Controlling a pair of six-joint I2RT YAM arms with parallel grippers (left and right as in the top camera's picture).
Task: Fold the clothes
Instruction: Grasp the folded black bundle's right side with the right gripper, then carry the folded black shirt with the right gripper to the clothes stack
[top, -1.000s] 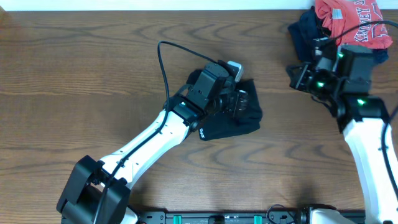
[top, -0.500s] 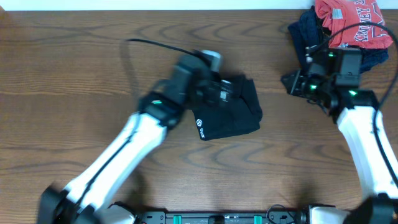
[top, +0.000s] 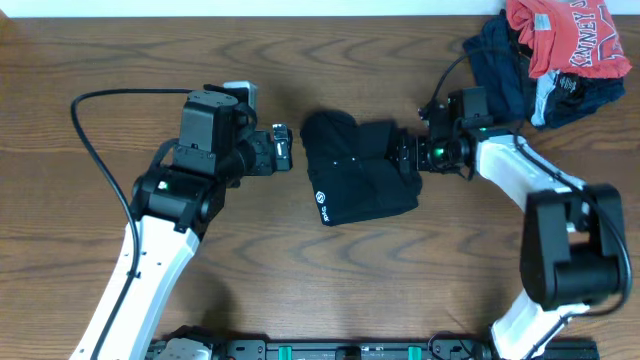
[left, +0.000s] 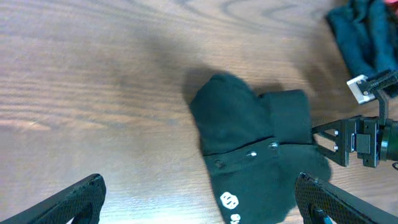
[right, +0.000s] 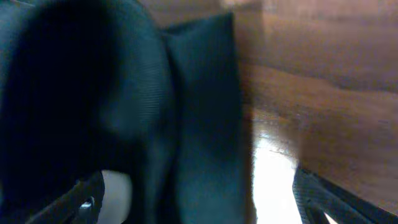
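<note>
The clothes, a black shirt (top: 358, 170) folded into a compact bundle with a small white logo, lie mid-table. In the left wrist view the shirt (left: 255, 143) is ahead and to the right. My left gripper (top: 282, 147) hangs just left of the bundle, open and holding nothing, its fingertips (left: 78, 198) spread wide. My right gripper (top: 404, 155) is at the bundle's right edge, open. In the right wrist view the dark fabric (right: 124, 106) fills the left side and reaches in between the wide-spread jaws (right: 199, 208).
A pile at the back right corner holds a red shirt with white lettering (top: 565, 35) on top of dark navy garments (top: 498, 55). The brown wood table (top: 120, 60) stretches out to the left and front. A black cable loops from the left arm.
My left arm has moved away from the black shirt, opened wider and drawn back to the left. My right gripper has swung from near the pile to the bundle's right edge and opened wide.
</note>
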